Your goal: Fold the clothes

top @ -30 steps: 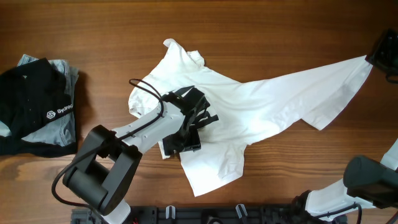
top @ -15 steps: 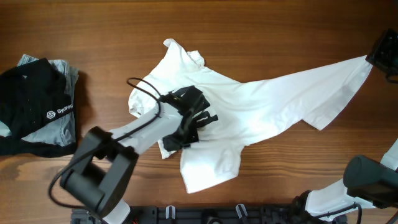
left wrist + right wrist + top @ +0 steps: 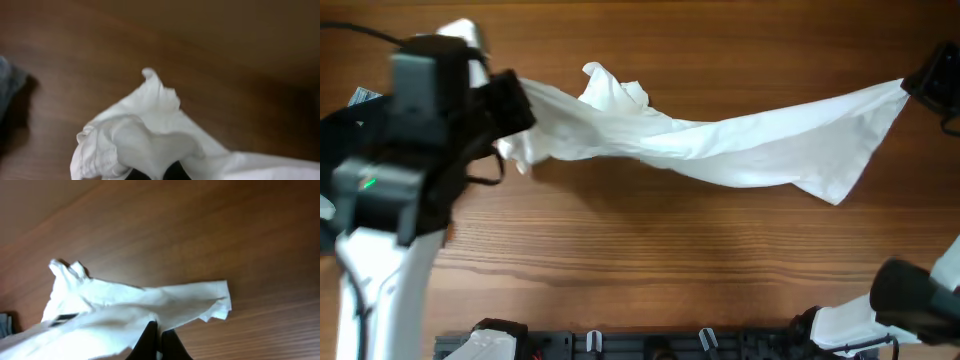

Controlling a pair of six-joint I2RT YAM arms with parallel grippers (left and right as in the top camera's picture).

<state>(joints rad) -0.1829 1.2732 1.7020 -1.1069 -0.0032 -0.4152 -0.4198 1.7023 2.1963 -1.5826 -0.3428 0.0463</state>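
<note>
The T-shirt [image 3: 740, 150] is pulled out into one long white band above the table [image 3: 670, 270], its long axis running along the table's length from the left end to the right end, in the far half of the table. The band is narrow and gathered at its left end and widens toward the right, where a loose corner hangs down toward the table's near edge. A crumpled lobe of fabric stands up from the band left of the table's middle, on the far side. The middle sags, and a shadow lies on the wood beneath it; whether any part touches the table cannot be told. The left gripper [image 3: 518, 105] is at the band's left end, over the table's left part, and the left wrist view shows its dark fingers [image 3: 172, 171] closed together at the bottom of the frame with the bunched T-shirt [image 3: 150, 130] caught between them. The right gripper [image 3: 923, 85] is at the opposite end, at the table's far right edge, and in the right wrist view it [image 3: 159, 342] is pinched tight on the T-shirt [image 3: 150, 305]. The blurred left arm [image 3: 390, 190] fills the table's left end, with a sliver of blue-grey cloth [image 3: 360, 97] beside it.
</note>
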